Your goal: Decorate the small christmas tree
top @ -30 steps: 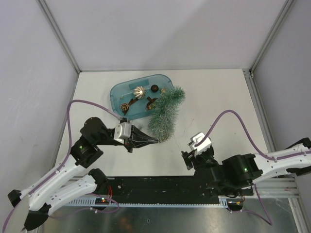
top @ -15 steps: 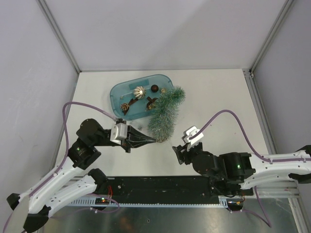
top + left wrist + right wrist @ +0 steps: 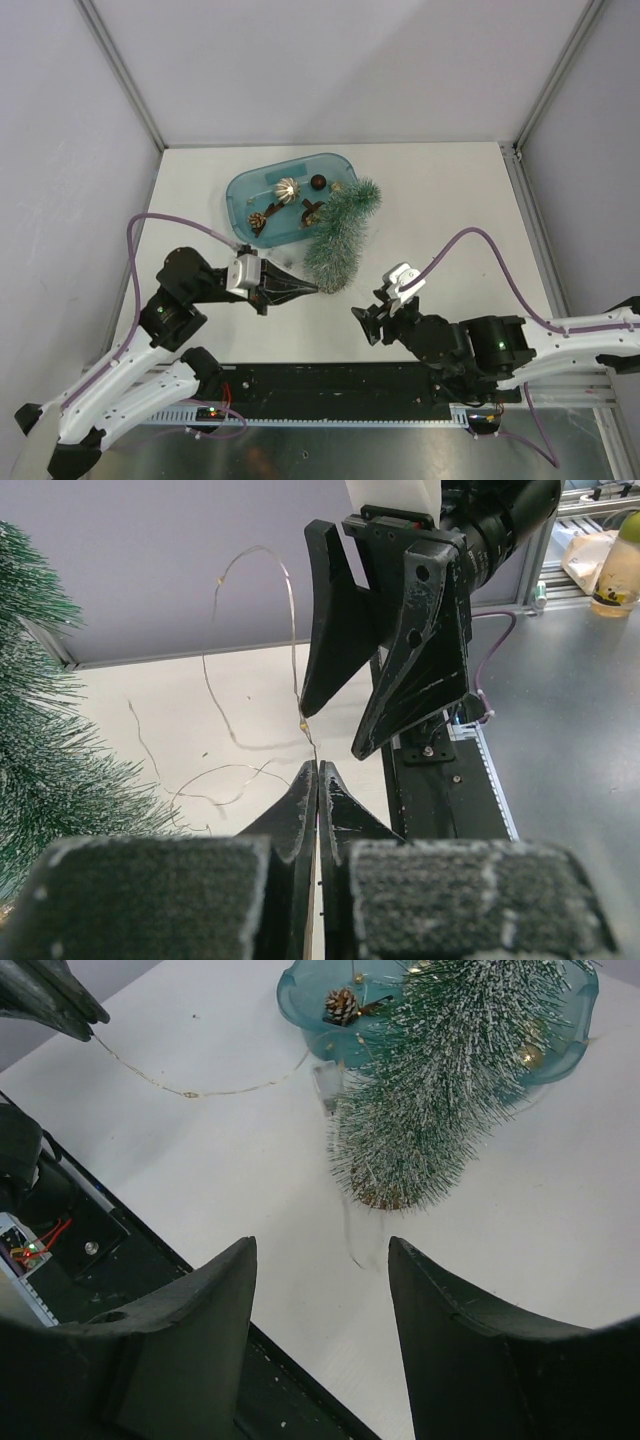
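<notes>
The right gripper (image 3: 368, 318) has swung in from the lower right over the last second and sits nearer the centre, jaws apart and empty, just below and right of the wide end of the small christmas tree (image 3: 338, 238). The tree hasn't budged: it lies on its side at mid-frame, tip at the right rim of the blue tub (image 3: 240, 195). The left gripper (image 3: 312, 290) keeps its spot left of the tree's wide end, jaws together, pinching a thin wire (image 3: 190, 1093).
</notes>
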